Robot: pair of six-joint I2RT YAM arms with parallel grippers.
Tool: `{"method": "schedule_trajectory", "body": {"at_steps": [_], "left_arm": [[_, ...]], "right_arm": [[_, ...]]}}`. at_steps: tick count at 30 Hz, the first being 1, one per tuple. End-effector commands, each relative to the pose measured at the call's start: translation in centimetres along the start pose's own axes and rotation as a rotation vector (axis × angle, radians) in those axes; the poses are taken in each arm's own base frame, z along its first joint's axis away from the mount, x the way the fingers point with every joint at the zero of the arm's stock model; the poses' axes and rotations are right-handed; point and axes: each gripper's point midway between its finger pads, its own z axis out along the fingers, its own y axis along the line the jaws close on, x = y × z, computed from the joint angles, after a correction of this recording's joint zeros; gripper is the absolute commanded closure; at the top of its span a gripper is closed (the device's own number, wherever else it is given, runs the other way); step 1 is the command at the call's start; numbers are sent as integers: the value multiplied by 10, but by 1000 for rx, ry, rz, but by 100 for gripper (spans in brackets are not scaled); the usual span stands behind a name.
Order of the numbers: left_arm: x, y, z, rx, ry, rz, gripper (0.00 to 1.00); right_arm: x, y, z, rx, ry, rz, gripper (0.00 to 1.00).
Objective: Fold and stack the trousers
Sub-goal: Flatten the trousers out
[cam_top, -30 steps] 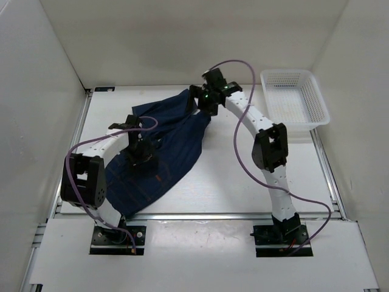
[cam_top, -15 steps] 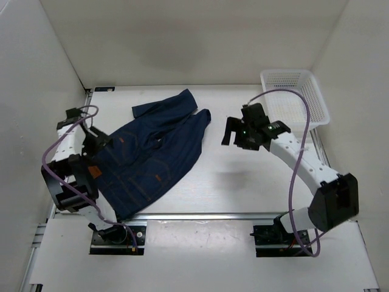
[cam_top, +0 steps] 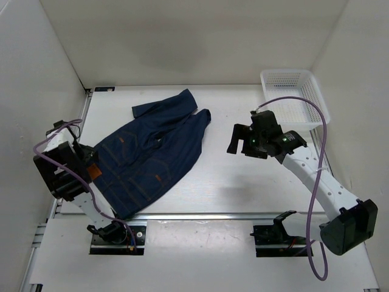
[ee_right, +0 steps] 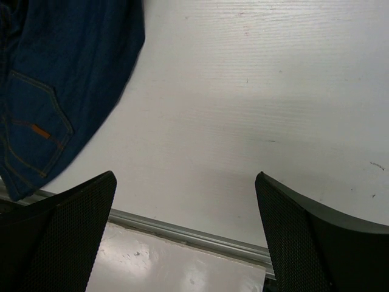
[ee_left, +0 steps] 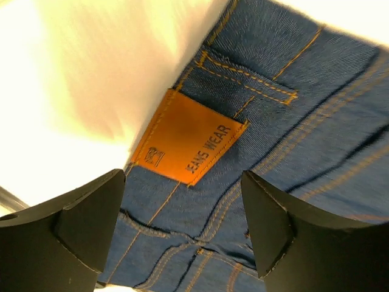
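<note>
The trousers [cam_top: 152, 152] are dark blue jeans lying spread on the left half of the table, with the waistband at the near left and the legs reaching toward the far middle. My left gripper [cam_top: 85, 159] hovers open over the waistband corner. In the left wrist view its fingers [ee_left: 85, 225] stand wide apart above the denim [ee_left: 316, 121] and an orange "JEANS WEAR" patch [ee_left: 189, 144], holding nothing. My right gripper [cam_top: 240, 139] hangs open over bare table to the right of the legs. Its wrist view shows a back pocket of the trousers [ee_right: 55, 79] at the upper left.
A white mesh basket [cam_top: 294, 103] stands at the far right corner. White walls enclose the table on three sides. A metal rail [ee_right: 152, 223] runs along the near table edge. Purple cables loop from both arms.
Both arms have pulled off the trousers: the left swung from the middle of the cloth to the left edge, the right from the far leg ends to the right. The trousers lie flat.
</note>
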Motion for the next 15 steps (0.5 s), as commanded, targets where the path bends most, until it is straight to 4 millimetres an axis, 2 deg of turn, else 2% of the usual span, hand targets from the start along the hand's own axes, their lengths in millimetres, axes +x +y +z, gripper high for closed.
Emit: {"method": "schedule_trajectory", "body": {"at_steps": [1, 2, 6, 9, 10, 11, 13, 15], "left_arm": [[3, -9, -3, 15, -16, 32, 12], [3, -11, 0, 8, -25, 42, 15], [6, -13, 3, -12, -32, 57, 17], [8, -32, 4, 5, -43, 121, 19], [19, -53, 8, 17, -27, 192, 17], [27, -61, 13, 20, -4, 217, 15], [40, -82, 12, 50, 10, 269, 7], [52, -92, 20, 59, 50, 298, 5]], "right_arm": [[-21, 9, -18, -6, -57, -23, 0], [-25, 11, -23, -11, -65, -23, 0], [-30, 16, -30, -18, -75, -4, 0], [-33, 18, -38, -29, -93, 6, 0], [-37, 19, -43, -31, -114, 6, 0], [-38, 18, -45, -20, -119, 7, 0], [-41, 16, -48, -9, -128, 8, 0], [-43, 16, -54, -6, -140, 8, 0]]}}
